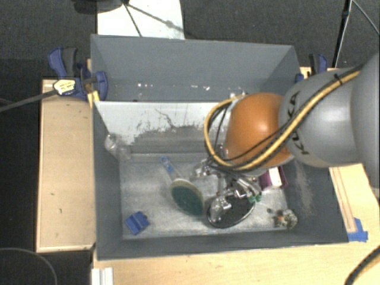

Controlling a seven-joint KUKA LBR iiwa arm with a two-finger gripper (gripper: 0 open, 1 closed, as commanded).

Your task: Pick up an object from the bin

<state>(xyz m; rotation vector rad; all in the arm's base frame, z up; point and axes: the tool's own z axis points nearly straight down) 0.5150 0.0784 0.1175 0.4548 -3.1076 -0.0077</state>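
The gripper is low in the bin, right of centre and close to the front wall. It is at the left edge of a flat, glossy black disc that lies on the floor. Whether it is open or closed I cannot tell, since the orange cover and the arm hide much of it. The disc looks like the likely target, and its shape is the main risk. Lying flat and shiny, it offers little to bite on, so a close at the rim could slip off or flick it away. A dark green brush lies just beside the disc on its left, near the gripper. It could be nudged or caught along with the disc, giving a poor double grab. A purple box sits behind the disc, under the arm, where the arm could push it. With the gripper so near the floor, a further press down could jam it against metal. A blue block and a small brown bit lie well apart and seem safe.
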